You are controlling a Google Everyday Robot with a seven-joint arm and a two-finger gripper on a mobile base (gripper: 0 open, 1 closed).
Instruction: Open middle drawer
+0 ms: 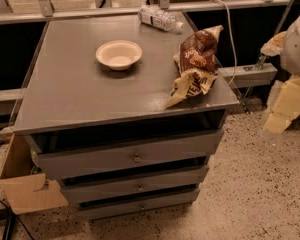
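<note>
The grey cabinet (65,99) has three drawers. The middle drawer (105,188) is the second grey front, with a small round knob (140,187) at its centre, and it looks shut, set a little behind the top drawer (90,160). The thinnest drawer (115,208) is at the bottom. My gripper (282,111) is at the right edge of the view, pale yellow and white. It hangs beside the cabinet's right side, well apart from the knobs.
On the cabinet top are a white bowl (119,54), a brown snack bag (194,64) at the right edge and a plastic bottle (159,18) at the back. A cardboard box (25,191) stands at the left on the speckled floor (260,194). A cable (230,39) hangs behind.
</note>
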